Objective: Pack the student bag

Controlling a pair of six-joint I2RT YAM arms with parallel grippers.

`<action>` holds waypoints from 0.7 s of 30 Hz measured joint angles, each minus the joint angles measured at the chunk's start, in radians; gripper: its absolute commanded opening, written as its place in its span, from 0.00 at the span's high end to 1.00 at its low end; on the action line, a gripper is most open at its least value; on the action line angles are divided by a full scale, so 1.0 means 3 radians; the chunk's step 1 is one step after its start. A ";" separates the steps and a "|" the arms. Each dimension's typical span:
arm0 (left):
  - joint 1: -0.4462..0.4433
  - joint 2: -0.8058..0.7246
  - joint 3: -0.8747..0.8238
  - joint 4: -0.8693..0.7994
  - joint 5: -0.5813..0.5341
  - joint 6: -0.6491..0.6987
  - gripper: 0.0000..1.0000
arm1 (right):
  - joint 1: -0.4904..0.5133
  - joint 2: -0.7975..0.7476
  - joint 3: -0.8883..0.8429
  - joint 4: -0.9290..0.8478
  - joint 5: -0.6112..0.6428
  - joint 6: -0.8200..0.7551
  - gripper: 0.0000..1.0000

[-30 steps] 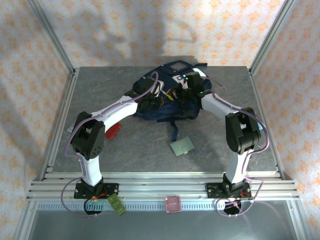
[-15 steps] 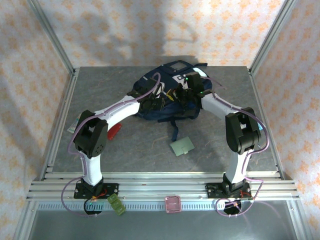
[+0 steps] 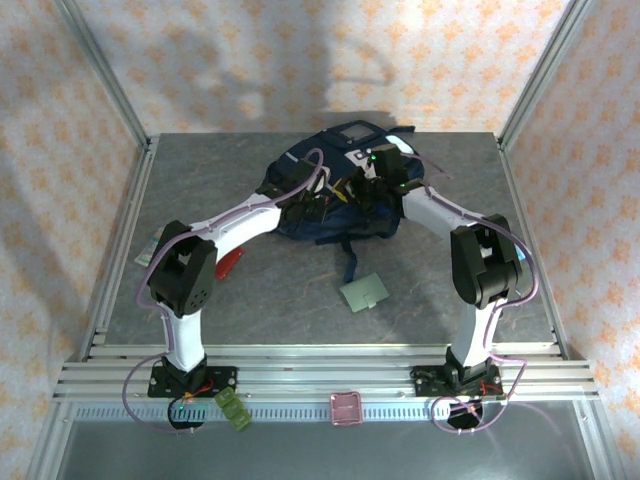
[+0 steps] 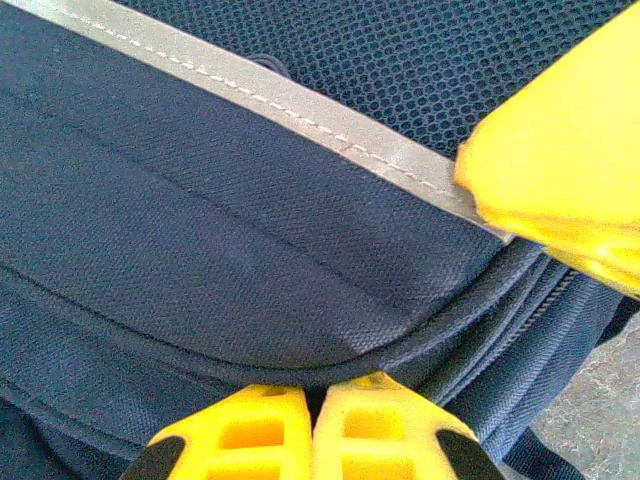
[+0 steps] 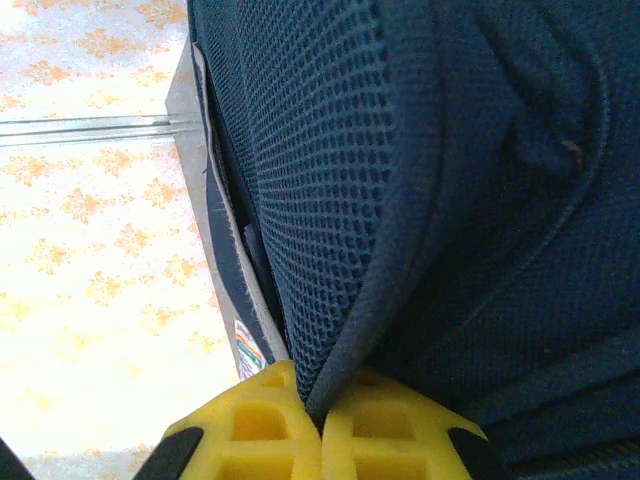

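Mouth-spreading on student bag (image 3: 335, 225), which lies far-centre on table (image 3: 200, 180) with both my claws at its opening. Step in hand, as I judge it: hold the mouth apart so sth can go in. To do it well: pull L & R rims apart evenly, lift a little so the cloth doesn't slip from my tips, and don't drag the bag across the table. Loose items near: red object (image 3: 228, 262) at L, green card (image 3: 363, 292) towards R, both apart from the bag. L claw (image 3: 318, 205): fingers (image 4: 260, 430) pressed together w/ no gap, tips nipped on the navy piped edge below grey stripe (image 4: 300, 110). Yellow shape (image 4: 570, 170) at upper R of that wrist view, can't tell what. R claw (image 3: 372, 190): fingers (image 5: 250, 430) likewise closed tight, w/ thin mesh-lined rim (image 5: 330, 200) pinched between them
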 measured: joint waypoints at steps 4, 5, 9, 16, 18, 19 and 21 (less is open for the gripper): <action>0.0048 -0.0141 -0.0165 0.0103 -0.0009 -0.0108 1.00 | -0.0008 -0.0042 -0.0161 0.0202 -0.0071 0.0001 1.00; 0.0058 -0.0167 -0.0195 0.0126 0.0004 -0.0123 1.00 | -0.0008 -0.0052 -0.0188 0.0239 -0.0081 0.0000 1.00; 0.0079 -0.0203 -0.0221 0.0149 0.0005 -0.0178 1.00 | -0.0008 -0.0062 -0.0242 0.0361 -0.0126 0.0000 1.00; 0.0080 -0.0278 -0.0249 0.0127 -0.0020 -0.0197 1.00 | -0.0008 -0.0092 -0.0271 0.0409 -0.0150 0.0001 1.00; 0.0083 -0.0301 -0.0248 0.0114 -0.0010 -0.0167 1.00 | -0.0008 -0.0106 -0.0275 0.0413 -0.0164 0.0001 1.00; 0.0085 -0.0305 -0.0248 0.0112 0.0001 -0.0140 1.00 | -0.0008 -0.0108 -0.0278 0.0417 -0.0168 0.0003 1.00; 0.0090 -0.0306 -0.0251 0.0111 0.0048 -0.0074 1.00 | -0.0008 -0.0112 -0.0298 0.0440 -0.0181 0.0015 1.00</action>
